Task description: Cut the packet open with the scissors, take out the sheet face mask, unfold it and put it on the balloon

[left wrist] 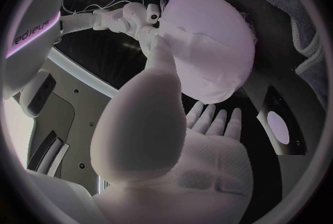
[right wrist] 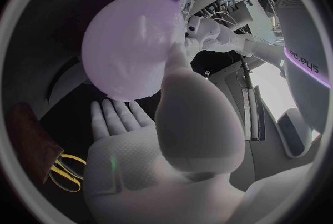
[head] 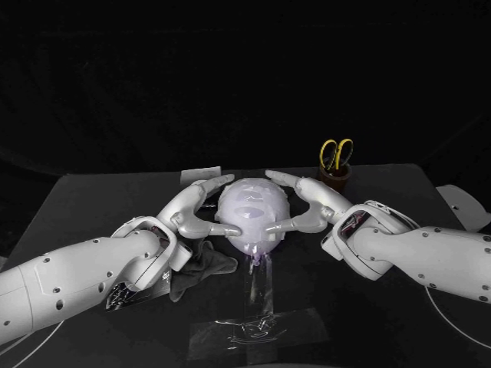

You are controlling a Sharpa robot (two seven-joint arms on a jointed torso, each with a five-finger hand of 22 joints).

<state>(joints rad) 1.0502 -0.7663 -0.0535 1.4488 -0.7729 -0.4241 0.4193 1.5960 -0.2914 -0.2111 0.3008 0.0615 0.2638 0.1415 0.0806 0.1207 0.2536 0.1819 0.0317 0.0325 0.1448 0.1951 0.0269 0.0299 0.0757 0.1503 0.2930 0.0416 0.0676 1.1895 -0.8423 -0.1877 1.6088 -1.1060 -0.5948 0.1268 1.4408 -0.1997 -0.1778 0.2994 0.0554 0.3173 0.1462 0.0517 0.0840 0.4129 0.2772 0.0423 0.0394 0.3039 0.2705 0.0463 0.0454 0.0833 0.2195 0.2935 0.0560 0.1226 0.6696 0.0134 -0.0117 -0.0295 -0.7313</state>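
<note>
While upright, balloon point(head: 251, 213) between left hand point(head: 190, 211) and right hand point(head: 312, 205)

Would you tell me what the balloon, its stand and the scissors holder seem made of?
Balloon: smooth pale latex-like skin, soft sheen. Stand: clear plastic, probably; the table shows through. Scissors holder: brown and matte, perhaps leather or wood.

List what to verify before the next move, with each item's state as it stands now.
1. Left hand touches the balloon at its side: ok.
2. Right hand touches the opposite side: ok.
3. Sheet mask lies smooth over the balloon: no, it is creased.
4. Scissors stand in their holder, apart from both hands: ok.
5. Clear stand under the balloon is upright: ok.
</note>
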